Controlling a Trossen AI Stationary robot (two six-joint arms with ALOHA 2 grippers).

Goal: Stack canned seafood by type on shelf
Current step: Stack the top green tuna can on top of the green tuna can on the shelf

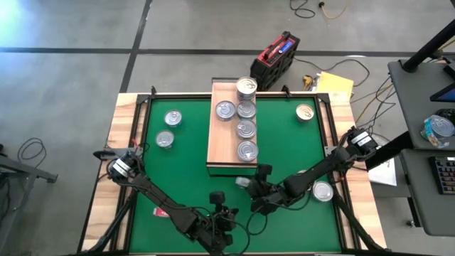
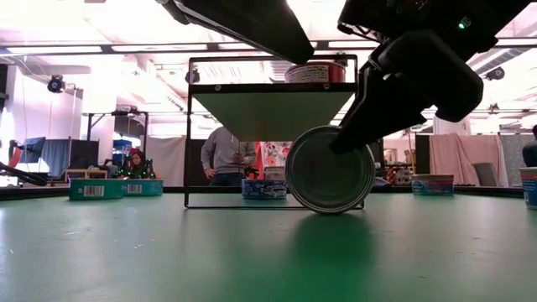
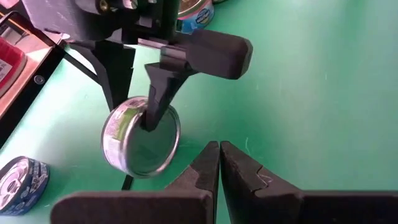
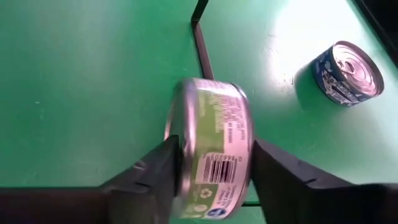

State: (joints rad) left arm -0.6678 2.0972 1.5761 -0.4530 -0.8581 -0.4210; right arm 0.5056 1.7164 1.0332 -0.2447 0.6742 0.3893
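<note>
A green-labelled can (image 4: 211,155) stands on its edge on the green mat, just in front of the shelf's (image 1: 220,135) near end. My right gripper (image 1: 250,186) is shut on it. Several silver-lidded cans (image 1: 246,129) lie flat on the shelf, in a row with a stack at the far end. My left gripper (image 3: 219,163) hovers shut and holding nothing a little nearer the table's front edge, pointing at the held can (image 3: 140,143). My right gripper pinches the can between its two fingers, one on each flat face (image 4: 180,155). The fingers (image 3: 155,106) slant down from the table's right side. The can stands upright on its rim, its lower edge (image 2: 329,210) on the mat.
Two silver cans (image 1: 168,129) lie on the mat left of the shelf. A gold-lidded can (image 1: 305,112) lies to its right and another can (image 1: 323,190) sits near my right arm. A small red flat object (image 1: 160,212) is under my left arm. A blue-labelled can (image 4: 348,71) lies close by.
</note>
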